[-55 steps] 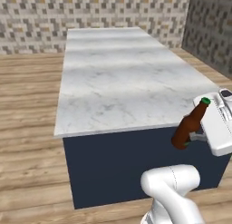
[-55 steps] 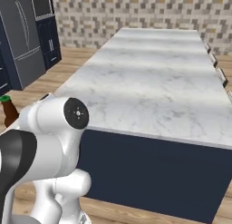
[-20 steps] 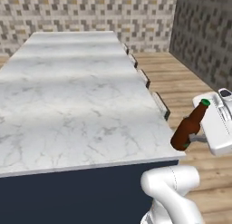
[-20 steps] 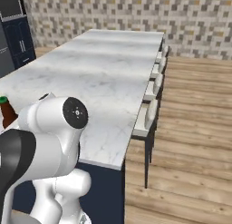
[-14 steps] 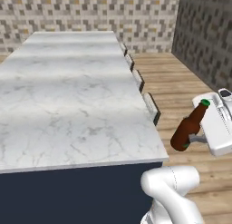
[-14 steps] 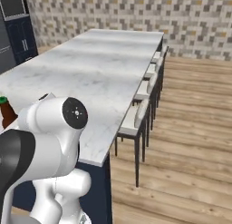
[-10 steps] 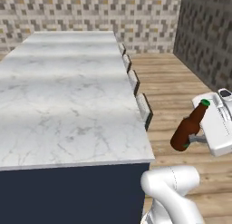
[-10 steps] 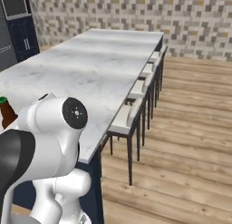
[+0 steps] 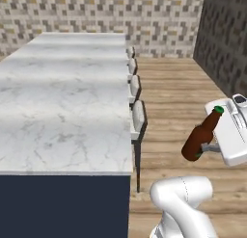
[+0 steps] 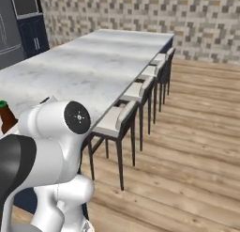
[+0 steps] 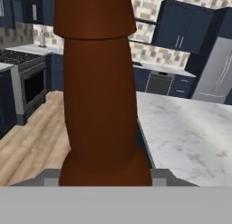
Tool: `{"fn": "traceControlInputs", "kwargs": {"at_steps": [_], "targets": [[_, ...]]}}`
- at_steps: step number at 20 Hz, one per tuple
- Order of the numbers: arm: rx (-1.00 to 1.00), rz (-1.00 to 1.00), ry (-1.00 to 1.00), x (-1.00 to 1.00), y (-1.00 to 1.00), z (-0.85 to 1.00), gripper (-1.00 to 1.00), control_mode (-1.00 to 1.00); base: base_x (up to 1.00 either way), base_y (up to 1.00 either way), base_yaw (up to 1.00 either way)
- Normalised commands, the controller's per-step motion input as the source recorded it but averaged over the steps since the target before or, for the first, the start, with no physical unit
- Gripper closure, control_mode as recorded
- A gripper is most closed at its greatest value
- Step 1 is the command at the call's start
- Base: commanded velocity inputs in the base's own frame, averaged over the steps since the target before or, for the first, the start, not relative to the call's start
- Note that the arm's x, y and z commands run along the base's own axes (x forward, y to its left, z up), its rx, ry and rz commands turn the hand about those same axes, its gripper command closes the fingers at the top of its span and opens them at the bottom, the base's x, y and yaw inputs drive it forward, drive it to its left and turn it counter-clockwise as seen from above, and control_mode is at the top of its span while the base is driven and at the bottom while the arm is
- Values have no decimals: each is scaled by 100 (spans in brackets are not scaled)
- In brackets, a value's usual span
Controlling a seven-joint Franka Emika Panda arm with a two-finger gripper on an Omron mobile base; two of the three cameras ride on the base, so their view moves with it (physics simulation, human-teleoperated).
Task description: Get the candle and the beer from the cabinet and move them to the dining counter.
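The beer [image 9: 200, 137], a brown bottle with a green cap, hangs tilted in the air to the right of the dining counter [image 9: 62, 102], over the wooden floor. My gripper [image 9: 206, 148] is shut on its lower body. In the hand view the beer [image 11: 97, 91] rises large between my fingertips [image 11: 159, 176]. In the right base view the beer [image 10: 5, 118] peeks out at the left edge behind my arm. The white marble dining counter [image 10: 89, 66] stretches away on the left. The candle is out of view.
Several pale stools [image 9: 137, 117] stand tucked along the counter's right side [image 10: 117, 119]. Wooden floor [image 9: 178, 97] lies open to the right. A dark stone wall [image 9: 226, 34] closes the far right. The hand view holds a stove [image 11: 25, 80], navy cabinets [image 11: 179, 26] and a steel fridge [image 11: 217, 73].
The whole picture has shifted: the base has driven, so the counter sits further left and the stools have come into view. The beer stays held the same way in my gripper.
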Motion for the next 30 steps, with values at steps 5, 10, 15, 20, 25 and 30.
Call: {"fn": "traceControlInputs", "kwargs": {"at_steps": [5, 10, 15, 20, 25, 30], "targets": [[0, 0, 0, 0, 0, 0, 100, 100, 33, -58, 27], [0, 0, 0, 0, 0, 0, 100, 100, 40, -55, 30], [0, 0, 0, 0, 0, 0, 100, 100, 47, -52, 33], [0, 0, 0, 0, 0, 0, 100, 100, 53, -44, 38], [0, 0, 0, 0, 0, 0, 100, 100, 52, -42, 39], [0, 0, 0, 0, 0, 0, 100, 100, 51, -46, 39]]}}
